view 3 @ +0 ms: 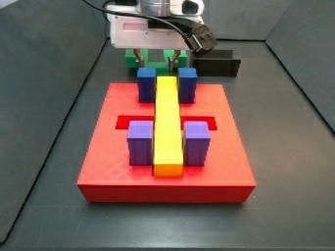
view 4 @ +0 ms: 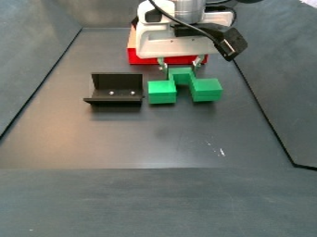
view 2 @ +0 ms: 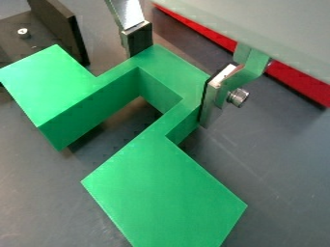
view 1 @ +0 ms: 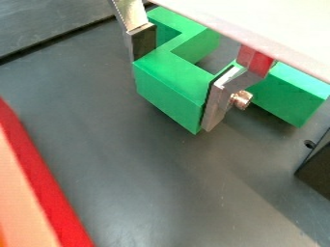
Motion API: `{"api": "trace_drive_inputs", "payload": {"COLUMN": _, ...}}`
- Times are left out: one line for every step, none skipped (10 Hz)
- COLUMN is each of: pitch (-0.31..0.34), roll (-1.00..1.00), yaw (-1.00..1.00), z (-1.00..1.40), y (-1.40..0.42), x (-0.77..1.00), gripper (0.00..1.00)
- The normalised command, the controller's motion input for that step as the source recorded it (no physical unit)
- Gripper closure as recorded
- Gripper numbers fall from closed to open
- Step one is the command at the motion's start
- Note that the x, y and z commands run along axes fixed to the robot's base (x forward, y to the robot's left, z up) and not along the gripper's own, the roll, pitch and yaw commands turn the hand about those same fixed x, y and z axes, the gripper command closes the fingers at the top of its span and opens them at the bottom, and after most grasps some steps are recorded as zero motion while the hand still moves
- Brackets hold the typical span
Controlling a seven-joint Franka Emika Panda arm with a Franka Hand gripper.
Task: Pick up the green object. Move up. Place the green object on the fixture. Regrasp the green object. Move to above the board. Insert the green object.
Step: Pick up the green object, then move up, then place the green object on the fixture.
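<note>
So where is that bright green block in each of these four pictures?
Wrist view: green block fills the middle, between the end effector fingers.
Wrist view: green block spans most of the frame.
Side view: only a sliver shows behind the red board.
Side view: centre, right of the fixture.
Shared landmark: the end effector, straddling the block's middle.

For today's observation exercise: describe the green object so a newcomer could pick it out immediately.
Start from the big red board. On the dark floor just beyond its far edge, beside the fixture, the gripper straddles the green object. It is the only green piece, with a raised middle and lower side wings.
</note>
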Motion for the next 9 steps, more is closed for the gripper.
{"api": "trace_drive_inputs", "payload": {"pitch": 0.000, "roll": 0.00, "yaw": 0.00, "z": 0.00, "y": 0.00, "x": 0.00, "gripper": 1.00}}
{"api": "trace_drive_inputs", "payload": {"pitch": 0.000, "roll": 0.00, "yaw": 0.00, "z": 0.83, "y": 0.00, "x": 0.00, "gripper": 1.00}}
{"api": "trace_drive_inputs", "payload": {"pitch": 0.033, "roll": 0.00, "yaw": -0.03, "z": 0.77, "y": 0.01, "x": -0.07, "gripper": 1.00}}
{"api": "trace_drive_inputs", "payload": {"pitch": 0.037, "roll": -0.01, "yaw": -0.03, "z": 0.65, "y": 0.01, "x": -0.08, "gripper": 1.00}}
{"api": "trace_drive_inputs", "payload": {"pitch": -0.007, "roll": -0.02, "yaw": -0.02, "z": 0.26, "y": 0.01, "x": -0.04, "gripper": 1.00}}
{"api": "trace_drive_inputs", "payload": {"pitch": 0.000, "roll": 0.00, "yaw": 0.00, "z": 0.00, "y": -0.03, "x": 0.00, "gripper": 1.00}}
{"api": "trace_drive_inputs", "payload": {"pitch": 0.029, "roll": 0.03, "yaw": 0.00, "z": -0.05, "y": 0.00, "x": -0.09, "gripper": 1.00}}
{"api": "trace_drive_inputs", "payload": {"pitch": 0.000, "roll": -0.07, "yaw": -0.07, "z": 0.00, "y": 0.05, "x": 0.00, "gripper": 1.00}}
{"api": "trace_drive_inputs", "payload": {"pitch": 0.000, "roll": -0.13, "yaw": -0.06, "z": 0.00, "y": 0.06, "x": 0.01, "gripper": 1.00}}
